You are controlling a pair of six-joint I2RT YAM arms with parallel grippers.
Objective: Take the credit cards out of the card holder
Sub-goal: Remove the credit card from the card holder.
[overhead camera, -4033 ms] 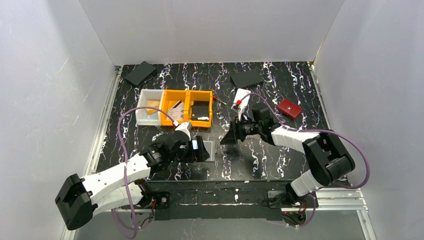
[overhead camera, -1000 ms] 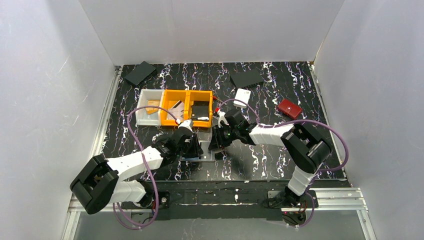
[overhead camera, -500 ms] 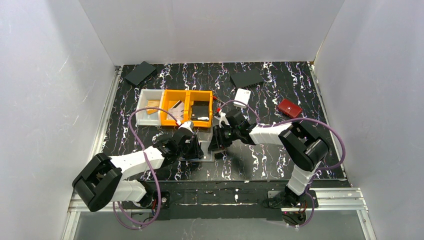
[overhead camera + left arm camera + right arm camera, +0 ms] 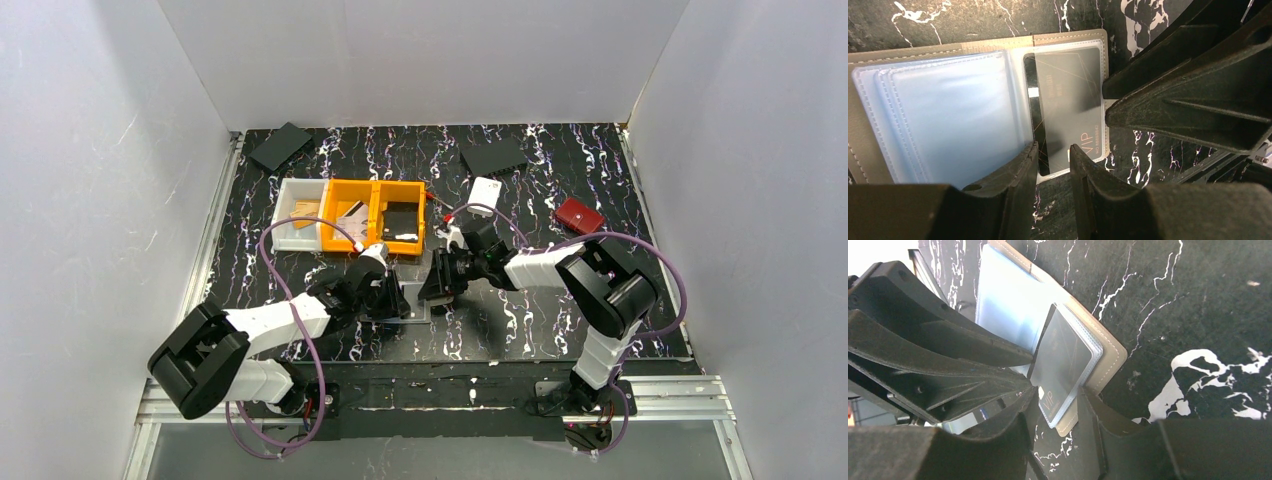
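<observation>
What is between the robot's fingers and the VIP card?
Only the clear sleeve of the card holder: the VIP card lies inside it. The right gripper has its open jaws either side of that sleeve's corner; nothing else visible blocks it.

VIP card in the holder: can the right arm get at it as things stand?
Probably yes. The right fingers flank a corner of the VIP card in the open card holder; the left fingers sit at another edge, clear of the path. Its clear sleeve may hinder a pinch.
</observation>
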